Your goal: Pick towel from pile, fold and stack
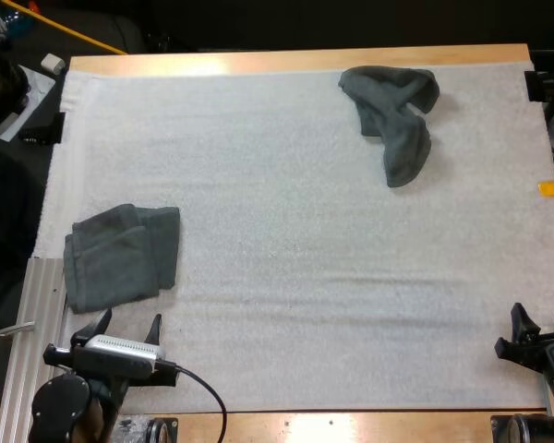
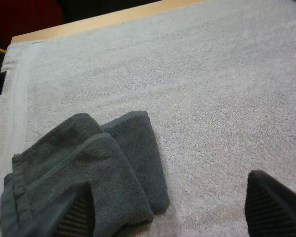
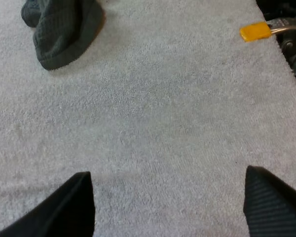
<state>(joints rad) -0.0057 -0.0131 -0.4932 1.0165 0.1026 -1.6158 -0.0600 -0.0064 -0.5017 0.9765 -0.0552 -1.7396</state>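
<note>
Left end effector (image 1: 129, 318) wide beside folded towel (image 1: 120, 254). Right end effector (image 1: 542, 314) wide: reach crumpled towel (image 1: 397, 111), worktop (image 1: 286, 62) far right corner, pinch one edge.

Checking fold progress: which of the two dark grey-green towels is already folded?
The dark grey-green cloth towel just ahead of the left hand: it lies flat in squared layers. The other towel, at the far right, is a crumpled heap.

A white mat (image 1: 305, 268) covered nearly the whole wooden table (image 1: 258, 62), leaving bare strips along the far and near edges. A ribbed metal rail (image 1: 32, 318) ran beside the mat's near left corner.
</note>
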